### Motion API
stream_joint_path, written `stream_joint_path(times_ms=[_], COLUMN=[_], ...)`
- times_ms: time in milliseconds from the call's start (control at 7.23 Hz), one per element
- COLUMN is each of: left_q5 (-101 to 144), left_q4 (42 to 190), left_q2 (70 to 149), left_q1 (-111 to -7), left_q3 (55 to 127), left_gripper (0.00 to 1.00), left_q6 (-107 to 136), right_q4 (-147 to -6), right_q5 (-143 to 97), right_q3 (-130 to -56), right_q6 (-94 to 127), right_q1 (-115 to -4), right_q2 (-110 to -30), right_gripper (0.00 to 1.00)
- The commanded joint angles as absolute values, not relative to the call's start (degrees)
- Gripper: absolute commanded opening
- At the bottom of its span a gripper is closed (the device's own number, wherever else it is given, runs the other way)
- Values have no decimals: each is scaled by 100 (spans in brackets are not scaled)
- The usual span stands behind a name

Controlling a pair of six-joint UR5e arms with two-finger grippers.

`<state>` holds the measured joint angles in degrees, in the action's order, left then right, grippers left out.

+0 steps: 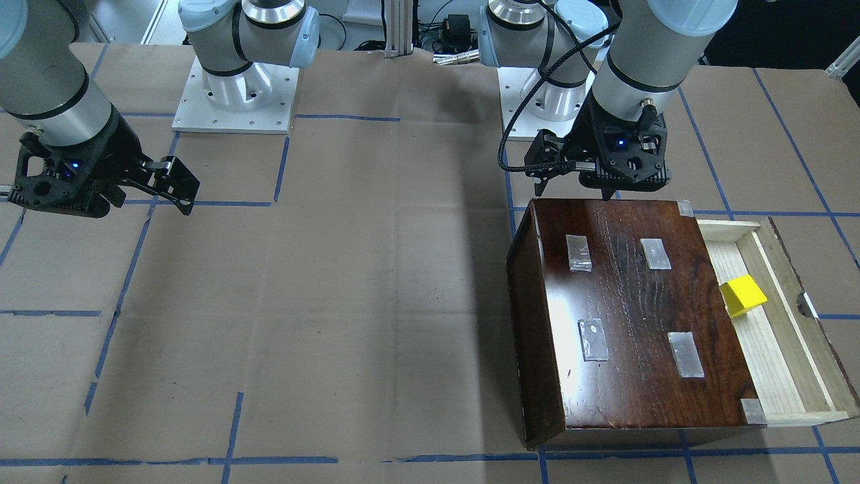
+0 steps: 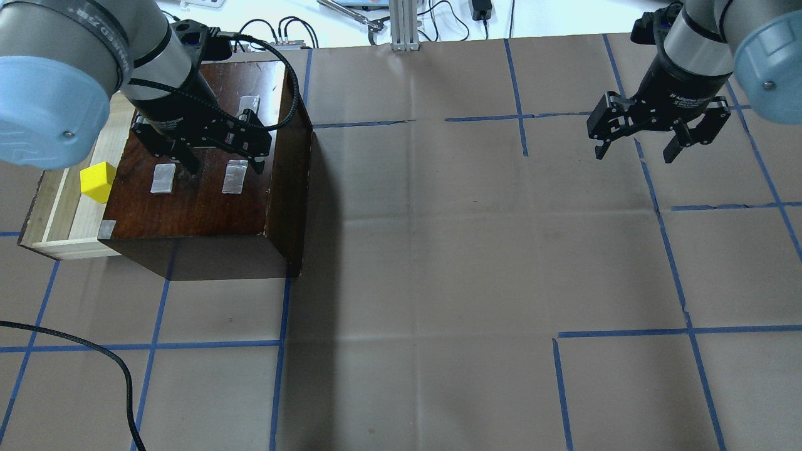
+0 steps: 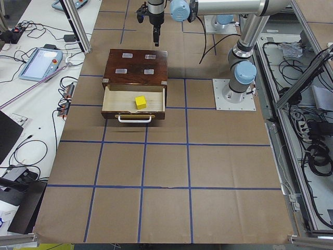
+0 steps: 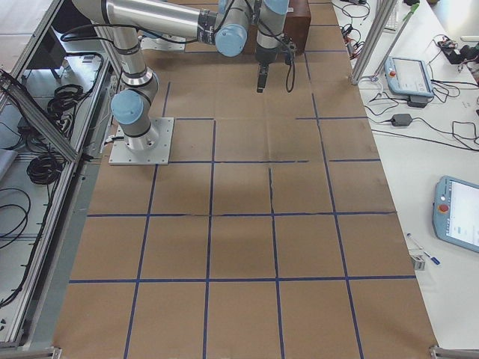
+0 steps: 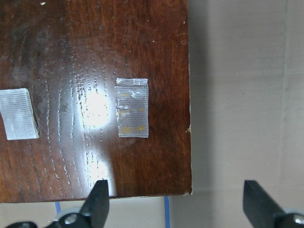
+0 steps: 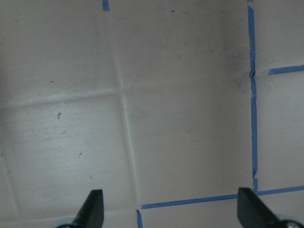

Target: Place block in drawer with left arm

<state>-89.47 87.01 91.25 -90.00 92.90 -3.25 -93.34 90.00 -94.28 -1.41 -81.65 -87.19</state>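
The yellow block (image 1: pixel 742 296) lies in the open pale-wood drawer (image 1: pixel 772 356), free of any gripper. It also shows in the overhead view (image 2: pixel 97 181) and the exterior left view (image 3: pixel 140 102). The drawer (image 2: pixel 59 210) sticks out of the dark reddish-brown box (image 1: pixel 631 316). My left gripper (image 2: pixel 224 164) is open and empty. It hovers over the box's top (image 5: pixel 71 71) near its robot-side edge, away from the block. It also shows in the front view (image 1: pixel 576 187). My right gripper (image 2: pixel 635 153) is open and empty above bare table paper (image 6: pixel 180 118).
Several clear tape patches (image 5: pixel 132 108) sit on the box's top. The drawer has a white handle (image 3: pixel 134 119). Blue tape lines (image 2: pixel 413 338) grid the brown paper. A black cable (image 2: pixel 94 357) hangs from the left arm. The arm base plates (image 1: pixel 235 94) stand at the table's back.
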Motion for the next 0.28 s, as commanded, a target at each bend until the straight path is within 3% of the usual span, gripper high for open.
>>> stream_joint_path(times_ms=[0, 138], left_q5=[-8947, -8947], left_q4=[8701, 8701], left_q2=[9123, 9123], left_q1=[-9000, -9000], left_q3=[9290, 9290], left_gripper=[98, 98], left_q6=[-325, -325], right_q4=[-9334, -9334], right_q5=[9000, 9000], right_q3=[-9431, -9422], right_q6=[-141, -141], right_q1=[-8165, -8165], right_q2=[-8719, -8719], right_gripper=[100, 100])
